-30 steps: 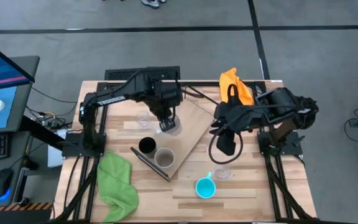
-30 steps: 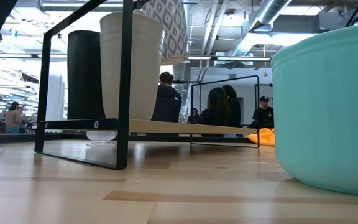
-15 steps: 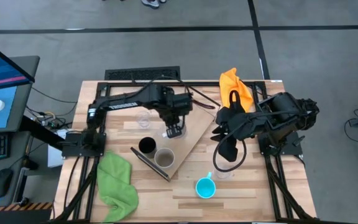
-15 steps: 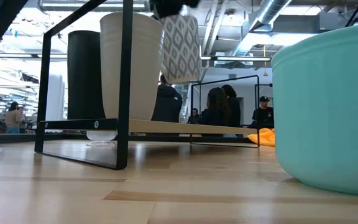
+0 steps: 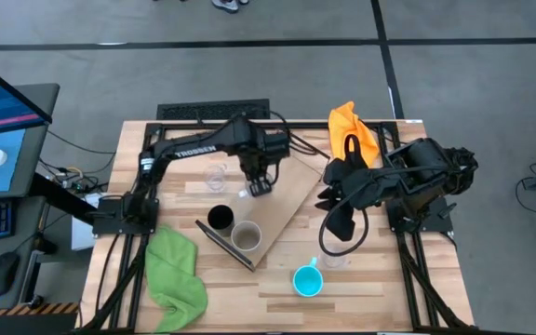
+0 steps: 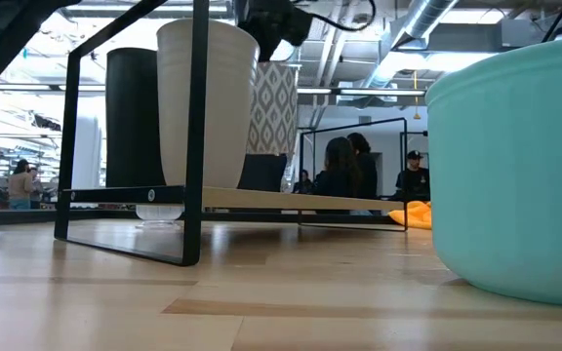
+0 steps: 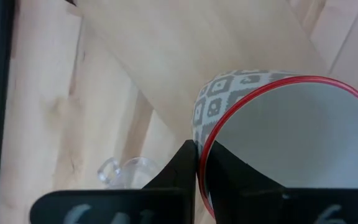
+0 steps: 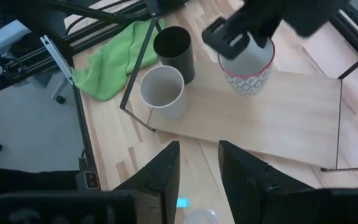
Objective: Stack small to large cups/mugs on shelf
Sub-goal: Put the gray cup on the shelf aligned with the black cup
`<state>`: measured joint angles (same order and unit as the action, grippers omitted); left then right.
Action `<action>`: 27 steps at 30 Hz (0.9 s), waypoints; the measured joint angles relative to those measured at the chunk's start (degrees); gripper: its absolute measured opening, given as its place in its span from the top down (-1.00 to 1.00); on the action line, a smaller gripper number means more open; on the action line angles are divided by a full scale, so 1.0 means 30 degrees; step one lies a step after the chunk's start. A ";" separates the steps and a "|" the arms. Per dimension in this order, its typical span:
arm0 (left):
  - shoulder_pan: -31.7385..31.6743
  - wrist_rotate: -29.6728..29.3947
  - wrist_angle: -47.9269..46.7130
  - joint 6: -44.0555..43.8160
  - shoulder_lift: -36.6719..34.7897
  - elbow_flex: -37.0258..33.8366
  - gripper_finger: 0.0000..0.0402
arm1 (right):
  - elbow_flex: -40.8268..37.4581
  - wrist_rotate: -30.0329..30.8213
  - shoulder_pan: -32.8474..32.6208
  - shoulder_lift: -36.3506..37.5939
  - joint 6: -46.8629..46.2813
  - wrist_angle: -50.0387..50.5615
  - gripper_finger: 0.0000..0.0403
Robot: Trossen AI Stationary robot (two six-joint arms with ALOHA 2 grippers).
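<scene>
Our left wrist view shows the left gripper (image 7: pixel 196 163) pinching the patterned mug's (image 7: pixel 284 137) red rim; three cups on the shelf (image 5: pixel 291 200).

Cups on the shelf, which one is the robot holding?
The patterned grey-and-white mug with the red rim, clamped at its rim by the left pincer; the black and beige cups stand free.

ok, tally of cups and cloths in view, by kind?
Plain cups: 2, black cup, beige-grey cup
Mugs: 2, red-rimmed grey-patterned mug, bright blue mug
Clear glasses: 2
Cloths: 2, green cloth, orange cloth
Total: 8
</scene>
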<state>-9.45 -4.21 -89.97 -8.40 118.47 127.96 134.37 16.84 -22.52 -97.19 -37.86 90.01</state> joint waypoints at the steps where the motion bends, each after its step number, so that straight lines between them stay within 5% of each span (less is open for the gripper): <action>1: -0.0076 0.0064 -0.0007 0.0005 -0.0164 0.0011 0.96 | 0.0000 0.0031 0.0004 0.0000 -0.0083 0.0003 0.35; 6: -0.0345 0.0584 0.0103 0.0374 -0.0884 -0.0963 0.96 | 0.0000 0.0067 -0.0032 0.0000 -0.0276 0.0002 0.35; 16: -0.1142 0.1328 0.2581 0.0266 -0.4412 -0.8078 0.96 | 0.0000 0.1018 -0.0559 -0.0007 -0.0409 0.0000 0.35; 27: -0.1221 0.1752 0.4212 0.4469 -0.4468 -0.9018 0.94 | 0.0000 0.1065 -0.0590 -0.0007 -0.0409 0.0003 0.35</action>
<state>-13.11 1.04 -77.34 5.00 105.07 100.91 134.37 20.03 -24.29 -97.21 -39.09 90.02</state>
